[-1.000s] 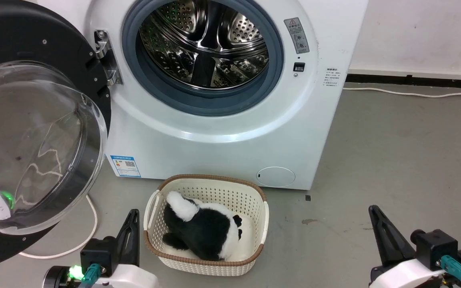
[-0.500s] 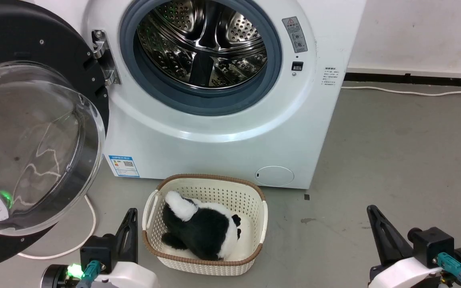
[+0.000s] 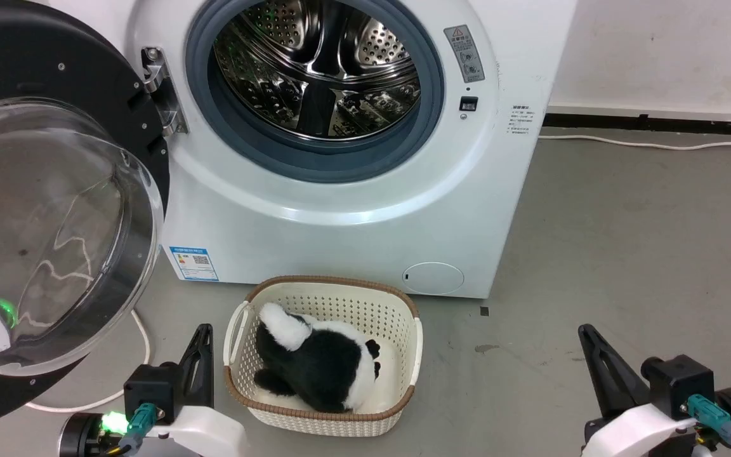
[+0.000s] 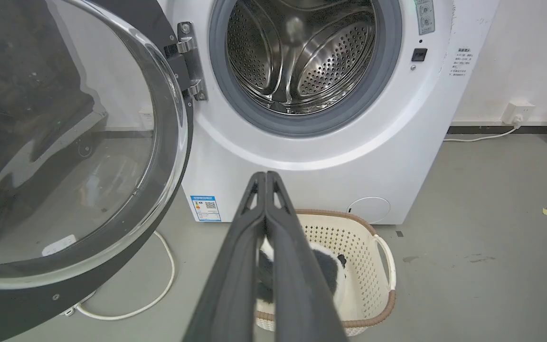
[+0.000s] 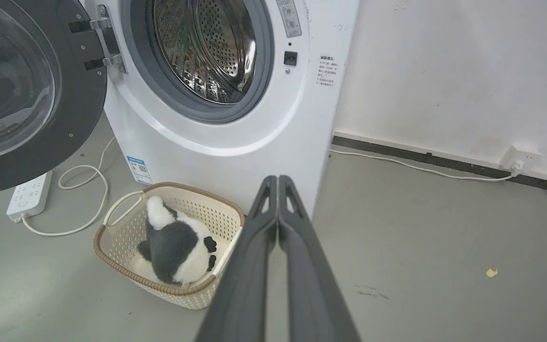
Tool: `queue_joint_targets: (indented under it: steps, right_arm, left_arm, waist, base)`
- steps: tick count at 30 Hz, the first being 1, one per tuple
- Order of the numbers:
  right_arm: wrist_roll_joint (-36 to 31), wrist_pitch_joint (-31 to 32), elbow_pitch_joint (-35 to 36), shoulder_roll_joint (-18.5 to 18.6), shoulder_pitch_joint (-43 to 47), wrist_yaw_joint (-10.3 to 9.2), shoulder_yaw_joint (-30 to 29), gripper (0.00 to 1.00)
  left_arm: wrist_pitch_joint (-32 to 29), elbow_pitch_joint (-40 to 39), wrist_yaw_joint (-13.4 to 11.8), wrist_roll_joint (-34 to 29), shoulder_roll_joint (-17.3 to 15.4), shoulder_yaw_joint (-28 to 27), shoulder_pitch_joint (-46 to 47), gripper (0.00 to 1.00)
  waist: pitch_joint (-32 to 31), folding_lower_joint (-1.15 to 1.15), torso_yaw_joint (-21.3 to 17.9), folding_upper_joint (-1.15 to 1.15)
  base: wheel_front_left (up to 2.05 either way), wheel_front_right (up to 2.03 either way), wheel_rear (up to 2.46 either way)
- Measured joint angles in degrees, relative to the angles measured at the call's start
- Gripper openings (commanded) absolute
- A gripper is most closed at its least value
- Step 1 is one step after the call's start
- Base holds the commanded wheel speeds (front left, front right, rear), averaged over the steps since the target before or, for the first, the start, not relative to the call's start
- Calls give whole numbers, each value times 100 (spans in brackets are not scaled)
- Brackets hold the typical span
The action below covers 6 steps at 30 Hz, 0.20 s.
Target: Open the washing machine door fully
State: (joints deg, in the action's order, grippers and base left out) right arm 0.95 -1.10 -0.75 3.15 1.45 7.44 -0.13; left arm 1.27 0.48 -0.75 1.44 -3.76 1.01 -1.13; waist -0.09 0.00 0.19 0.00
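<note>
Only the head camera has drifted since a second ago, nudging the whole scene leftward. Your washing machine door stays swung wide at the left, clear of the drum opening. In the head view, the left end effector and right end effector sit low, both pinched shut and empty. In the left wrist view, the door's rim hangs above a white cable; pushing further could strain the hinge. In the right wrist view, a careless arm swing could clip the basket.
</note>
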Motion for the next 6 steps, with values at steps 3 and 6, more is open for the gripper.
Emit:
queue_joint_targets:
  steps: [3, 6]
  right_arm:
    - [-8, 10, 7, 0, -47, 0, 4, 0]
    - [-21, 59, 29, 0, -74, 0, 8, 0]
  left_arm:
    - [-31, -4, 26, -34, 35, -16, 2, 0]
    - [-77, -12, 42, -56, 68, -37, 5, 0]
  waist:
    - [3, 0, -6, 0]
    - [6, 0, -13, 0]
  base:
    - [0, 0, 0]
    - [0, 0, 0]
